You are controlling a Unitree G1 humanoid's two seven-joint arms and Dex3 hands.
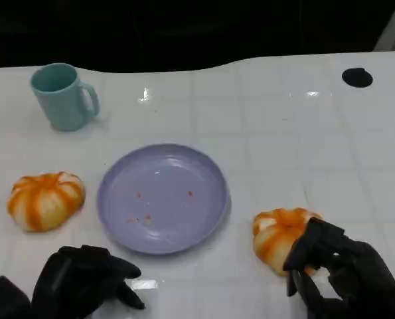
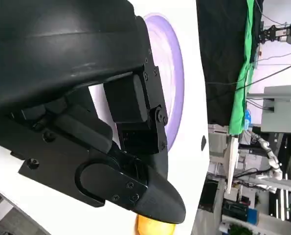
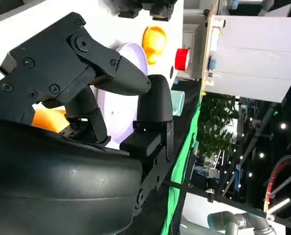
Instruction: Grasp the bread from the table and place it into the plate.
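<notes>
A lilac plate (image 1: 162, 198) sits at the middle of a white tiled table (image 1: 283, 133), its bowl bare but for a few orange crumbs, with two striped orange-and-white bread rolls flanking it. The right roll (image 1: 280, 236) lies just beside the plate's right rim, a narrow strip of tabletop between them, and the right hand (image 1: 330, 266) reaches over it from the near side — dark fingers (image 1: 310, 246) overlap the roll's near right edge, though whether they truly grip it, only rest against it or do not touch it cannot be told. In the right wrist view the same fingers (image 3: 111, 73) arch above a patch of orange, the plate (image 3: 130, 63) beyond them. The left roll (image 1: 46, 199) lies just beside the plate's left rim, untouched, with open table on its other sides. The left hand (image 1: 84, 276) hovers low at the table's near edge, in front of the gap between left roll and plate, its fingers curled loosely inward and holding nothing. A teal mug (image 1: 61, 96) stands upright toward the far left, handle turned to the right, well apart from the plate. A small black disc (image 1: 357, 77) lies near the far right corner. The table's far edge curves against a dark backdrop — the stretch between plate and that edge lies open.
</notes>
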